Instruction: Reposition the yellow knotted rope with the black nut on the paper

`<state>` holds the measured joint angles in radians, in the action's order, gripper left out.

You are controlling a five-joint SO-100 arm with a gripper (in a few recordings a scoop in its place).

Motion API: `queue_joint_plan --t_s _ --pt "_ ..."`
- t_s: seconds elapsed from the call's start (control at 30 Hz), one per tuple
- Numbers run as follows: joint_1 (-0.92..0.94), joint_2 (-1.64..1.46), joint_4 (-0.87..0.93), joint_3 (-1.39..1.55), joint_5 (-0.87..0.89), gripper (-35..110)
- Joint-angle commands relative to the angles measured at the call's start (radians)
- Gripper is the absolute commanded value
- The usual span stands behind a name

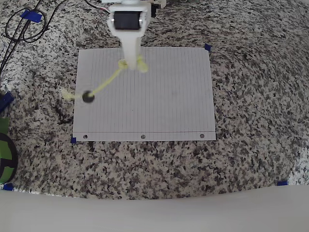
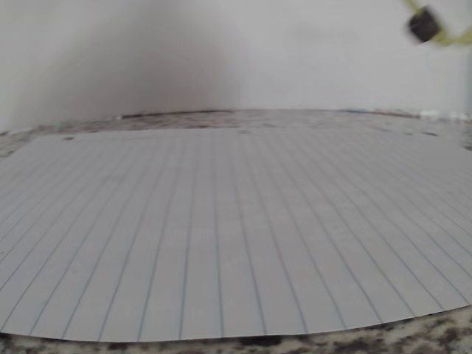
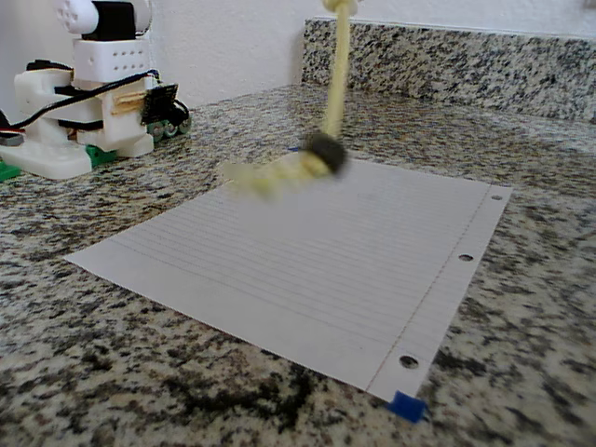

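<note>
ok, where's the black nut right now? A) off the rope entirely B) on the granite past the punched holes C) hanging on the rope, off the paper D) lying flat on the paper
C: in the fixed view the black nut hangs on the yellow knotted rope, clear above the paper, with the blurred tail swinging.

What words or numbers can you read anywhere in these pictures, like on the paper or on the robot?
None can be read.
The paper has only ruled lines and three punched holes, no writing.
The black nut on the yellow knotted rope shows no marking.
The robot's base in the fixed view shows no readable label.
The blue tape corners are plain.
</note>
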<state>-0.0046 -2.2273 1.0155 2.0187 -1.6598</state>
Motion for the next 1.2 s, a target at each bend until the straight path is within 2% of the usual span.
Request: queue_joint_plan --t_s 0.0,0.13,0.4,0.7,1.07,1.17 --pt "-0.121 -0.058 0.028 0.005 -0.003 0" --pt "-0.198 -0.066 0.025 0.011 -0.02 0" --pt "0.0 -0.069 -0.08 0.087 0.04 0" --pt "-0.044 -0.109 -0.044 0.115 0.034 0" --pt "0.275 -0.229 -0.063 0.124 0.041 0" --pt "0.313 -0.232 -0.069 0.13 0.049 0"
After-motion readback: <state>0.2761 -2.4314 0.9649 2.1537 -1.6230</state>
